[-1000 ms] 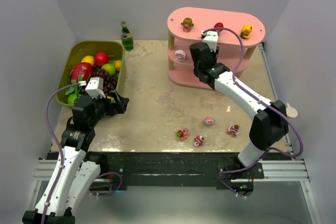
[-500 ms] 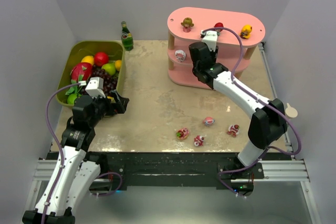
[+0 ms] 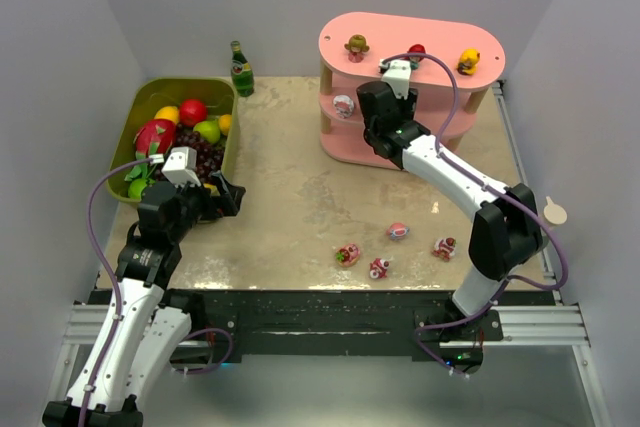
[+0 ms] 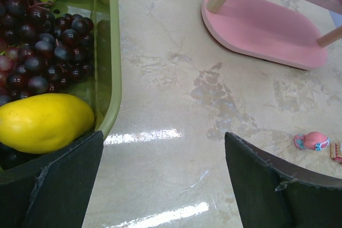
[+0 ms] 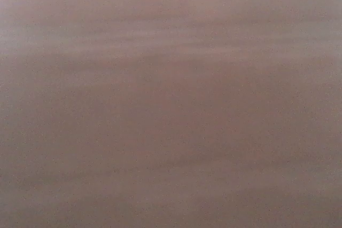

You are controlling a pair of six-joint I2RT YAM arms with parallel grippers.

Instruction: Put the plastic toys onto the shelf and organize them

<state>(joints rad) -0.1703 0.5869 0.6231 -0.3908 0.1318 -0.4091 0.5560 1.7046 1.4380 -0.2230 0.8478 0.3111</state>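
toys lie in a loose group by the near edge of the tabletop [image 3: 290,192], right of centre, none touching: nearest toy [image 3: 379,268], left toy [image 3: 347,254], right toy [image 3: 445,246], and behind them pink toy [image 3: 398,231]. left claw [image 4: 163,148] hovers high over the tabletop just beside the near right corner of the bin [image 3: 232,122], fingers spread wide, pinching nothing. the bin sits along the left edge and holds fruit [image 3: 193,110], with grapes [image 4: 51,52] and a yellow piece at its near end. shelf [image 3: 410,35] stands at the far right corner. a white toy [image 3: 343,105] sits at the left end of its middle board. right claw [image 3: 390,87] reaches in under the top board; its fingers are hidden and the wrist view is a pinkish blur, so i cannot tell if it is spread or pinching. on the top board, left to right: brown-haired toy [image 3: 356,45], red toy [image 3: 416,50], yellow toy [image 3: 468,59]. bottle [image 3: 240,68] stands upright at the far edge, near the bin's far right corner.
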